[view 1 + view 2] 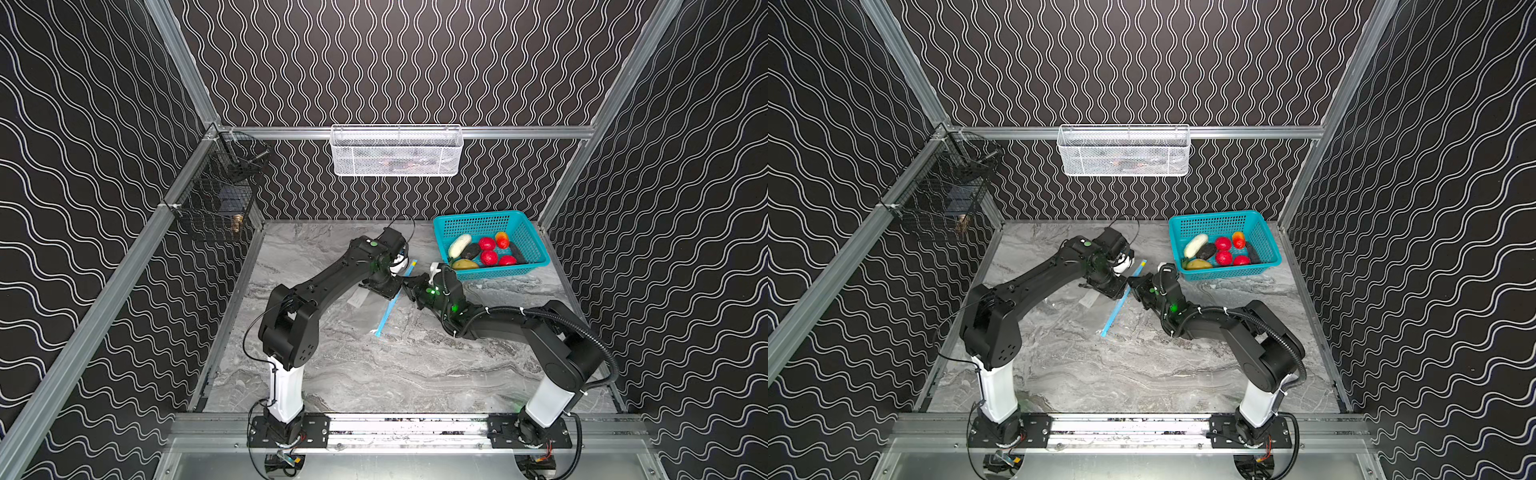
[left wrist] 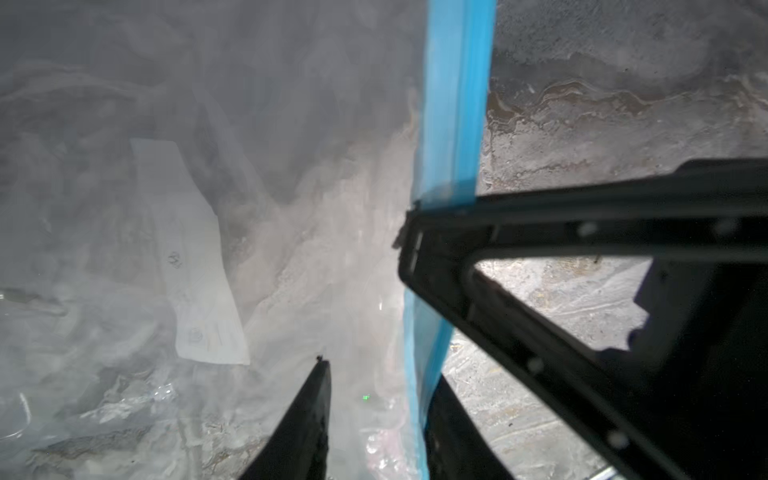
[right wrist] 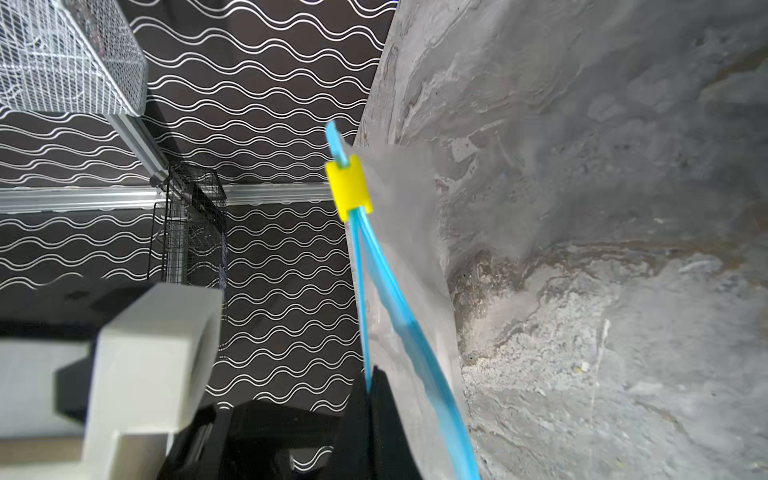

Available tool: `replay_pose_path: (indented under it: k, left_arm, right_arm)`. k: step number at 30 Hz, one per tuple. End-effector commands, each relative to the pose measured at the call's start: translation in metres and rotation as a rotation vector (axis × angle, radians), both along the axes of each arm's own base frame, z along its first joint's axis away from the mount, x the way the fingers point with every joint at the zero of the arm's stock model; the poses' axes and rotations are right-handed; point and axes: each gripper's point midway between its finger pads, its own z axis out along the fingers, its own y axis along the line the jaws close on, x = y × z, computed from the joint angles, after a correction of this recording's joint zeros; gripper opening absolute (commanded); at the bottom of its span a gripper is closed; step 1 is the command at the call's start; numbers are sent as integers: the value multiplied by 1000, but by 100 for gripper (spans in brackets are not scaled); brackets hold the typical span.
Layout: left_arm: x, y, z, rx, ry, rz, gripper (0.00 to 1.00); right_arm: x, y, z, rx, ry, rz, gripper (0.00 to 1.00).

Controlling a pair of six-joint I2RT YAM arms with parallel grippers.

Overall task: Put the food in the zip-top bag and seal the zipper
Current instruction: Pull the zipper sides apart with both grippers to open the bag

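We see the zip-top bag (image 1: 356, 316) lying mid-tabletop (image 1: 374, 374), its clear film hard to make out, with a white label (image 2: 195, 270) on it. The zipper (image 1: 391, 308) runs along the bag's 3 o'clock edge, slanting from 1 o'clock down to 7 o'clock. The yellow slider (image 3: 348, 189) sits at the 1 o'clock end. In the right wrist view the blue strip splits into two lips just past the slider, so the mouth is open there.

Right claw (image 1: 409, 286) reaches in from 4 o'clock. Its jaws are closed tight on one lip of the zipper, roughly midway along the strip, and that lip stands up off the tabletop.

Left claw (image 2: 380, 370) reaches in from 8 o'clock to the same spot. Its jaws are partly apart, one finger (image 2: 307, 415) over the clear film and the other on the far side of the blue strip. A gap shows between them, so we call it unclamped. The two claws sit just beside each other; whether they touch we cannot tell.

All the food (image 1: 489, 257) lies in the teal basket (image 1: 473, 226) at 2 o'clock, well apart from the bag:
- three red round ones
- white oblong one (image 1: 459, 245)
- yellow one (image 1: 464, 264)
- orange-red one (image 1: 502, 240)
- dark ones (image 1: 471, 250)
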Motion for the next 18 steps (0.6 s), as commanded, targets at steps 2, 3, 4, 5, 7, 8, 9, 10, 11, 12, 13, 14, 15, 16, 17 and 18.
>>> replay_pose_path:
  k: [2,3,4,5,7,8,9,10,11,12,13,14,15,16,17,18]
  left_arm:
    - [11,8,3,70,-66,45,38]
    - [12,9,4,86,-79,51,37]
    - [13,10,5,95,-88,52,37]
    - [14,11,5,107,-98,54,37]
    - [15,12,5,125,-110,59,36]
    - [16,14,4,136,-113,63,35]
    - [16,14,3,144,-115,65,34]
    - [17,14,3,149,-118,66,34]
    - [17,14,2,153,-117,66,32]
    - [17,13,2,154,-117,63,30]
    - [17,13,1,157,-118,63,27]
    - [17,13,2,163,-121,62,24]
    - [17,12,2,166,-126,58,20]
    - [17,12,2,169,-128,57,16]
    - [17,11,3,167,-131,54,9]
    - [16,10,3,168,-134,53,2]
  right_arm:
    - [2,4,13,71,-15,-20,0]
    - [1,5,14,75,-14,-15,0]
    - [1,6,14,75,-13,-13,0]
    - [1,7,14,78,-11,-11,0]
    - [-1,8,12,83,-2,-8,0]
    - [-1,8,13,85,0,-9,0]
    - [-1,8,11,82,9,-15,0]
    - [-2,8,10,81,14,-17,0]
    - [-3,8,9,80,21,-19,0]
    - [-3,8,8,81,26,-21,0]
    - [-4,8,9,84,23,-21,0]
    - [-4,8,9,85,22,-19,0]
    - [-4,8,9,84,25,-21,0]
    - [-4,8,10,84,24,-22,0]
    - [-4,8,10,82,23,-20,0]
    - [-4,8,11,80,24,-22,0]
